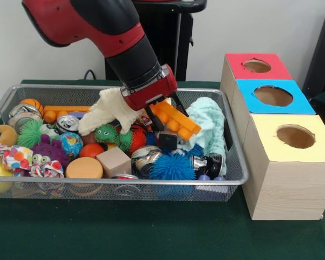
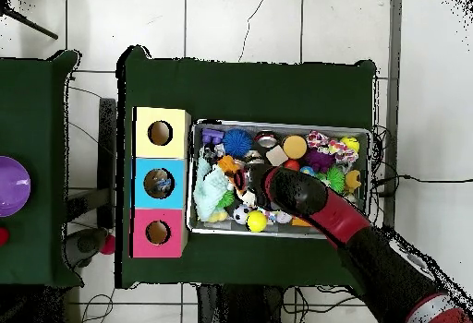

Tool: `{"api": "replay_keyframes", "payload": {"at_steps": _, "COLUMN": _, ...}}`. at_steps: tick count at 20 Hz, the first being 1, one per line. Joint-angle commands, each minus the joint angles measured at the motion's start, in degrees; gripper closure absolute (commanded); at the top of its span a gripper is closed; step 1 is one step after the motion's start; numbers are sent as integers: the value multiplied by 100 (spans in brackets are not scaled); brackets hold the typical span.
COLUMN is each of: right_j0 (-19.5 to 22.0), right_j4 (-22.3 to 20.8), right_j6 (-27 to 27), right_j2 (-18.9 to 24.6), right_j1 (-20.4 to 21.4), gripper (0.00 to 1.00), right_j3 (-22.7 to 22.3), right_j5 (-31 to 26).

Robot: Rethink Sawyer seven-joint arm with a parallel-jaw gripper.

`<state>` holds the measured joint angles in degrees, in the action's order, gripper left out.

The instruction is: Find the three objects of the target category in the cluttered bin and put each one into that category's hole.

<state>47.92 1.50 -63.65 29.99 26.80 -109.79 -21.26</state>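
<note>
My gripper (image 1: 163,115) is down in the wire bin (image 1: 235,162), shut on one end of a long orange studded brick (image 1: 176,121). The brick tilts down to the right, above the clutter. A second orange studded brick (image 1: 62,112) lies at the bin's back left. In the overhead view the arm (image 2: 309,204) covers the gripper, and the bin (image 2: 369,133) lies to the right of the boxes. Three wooden boxes with round holes stand beside the bin: red top (image 1: 276,69), blue top (image 1: 300,104), yellow top (image 1: 271,125).
A white knit cloth (image 1: 109,111) hangs just left of the gripper and a mint cloth (image 1: 210,127) lies right of it. Spiky balls, cans, a wooden cube (image 1: 114,161), an orange disc (image 1: 84,168) and soft toys fill the bin.
</note>
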Motion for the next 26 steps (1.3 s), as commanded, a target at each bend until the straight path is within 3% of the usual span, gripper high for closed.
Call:
{"api": "replay_keyframes", "payload": {"at_steps": 1, "right_j0": -306, "right_j4": -420, "right_j6": -841, "right_j2": -571, "right_j1": 74, "gripper": 0, "right_j3": 323, "right_j5": 338}}
{"api": "replay_keyframes", "payload": {"at_steps": 7, "right_j0": -589, "right_j4": -734, "right_j6": -639, "right_j2": -849, "right_j1": 439, "gripper": 0, "right_j3": 516, "right_j5": 64}}
{"api": "replay_keyframes", "payload": {"at_steps": 12, "right_j0": -783, "right_j4": -436, "right_j6": -933, "right_j2": -1083, "right_j1": 1075, "gripper": 0, "right_j3": 456, "right_j5": -650}}
{"api": "replay_keyframes", "payload": {"at_steps": 18, "right_j0": -901, "right_j4": -284, "right_j6": -932, "right_j2": -1257, "right_j1": 1544, "gripper": 0, "right_j3": 503, "right_j5": -1285}}
{"api": "replay_keyframes", "payload": {"at_steps": 23, "right_j0": -993, "right_j4": -170, "right_j6": -1051, "right_j2": -1341, "right_j1": 1832, "gripper": 0, "right_j3": 626, "right_j5": -1803}}
{"api": "replay_keyframes", "payload": {"at_steps": 26, "right_j0": -988, "right_j4": -119, "right_j6": -1098, "right_j2": -1326, "right_j1": 1820, "gripper": 0, "right_j3": 658, "right_j5": -1834}}
